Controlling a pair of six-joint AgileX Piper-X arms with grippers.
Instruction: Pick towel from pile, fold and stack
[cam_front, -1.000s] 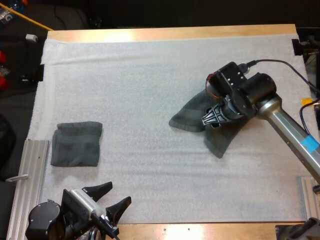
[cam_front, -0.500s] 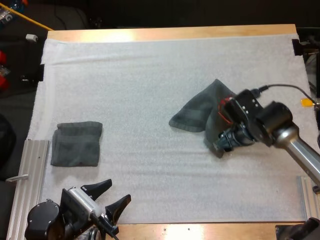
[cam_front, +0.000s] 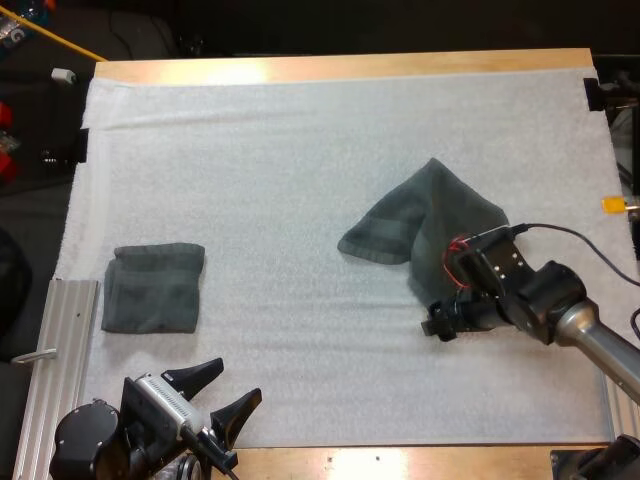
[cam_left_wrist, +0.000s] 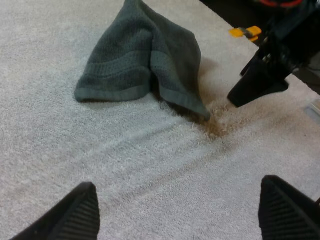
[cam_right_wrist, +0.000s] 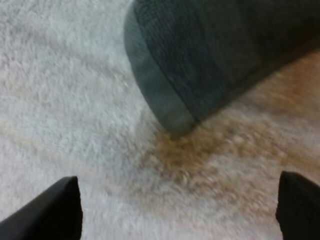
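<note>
A crumpled dark grey-green towel (cam_front: 420, 222) lies right of the mat's middle, bunched into a peak. My right gripper (cam_front: 440, 326) hovers low at the towel's near corner. In the right wrist view its fingers (cam_right_wrist: 50, 209) stand wide apart, open, and the towel corner (cam_right_wrist: 200, 60) lies just ahead of them, untouched. A folded towel (cam_front: 153, 288) rests flat at the left of the mat. Near the table's front left edge, my left gripper (cam_front: 226, 401) is open with nothing between its fingers. The left wrist view looks across at the crumpled towel (cam_left_wrist: 145, 60) and the right gripper (cam_left_wrist: 256, 86) beside its corner.
A white mat (cam_front: 300, 160) covers the table. A metal rail (cam_front: 55, 350) runs along the mat's left side, close to the folded towel. Wide bare mat lies between the two towels.
My right gripper has come off the top of the crumpled towel and moved toward the table's front, down to the towel's near corner. The left arm has stayed still.
</note>
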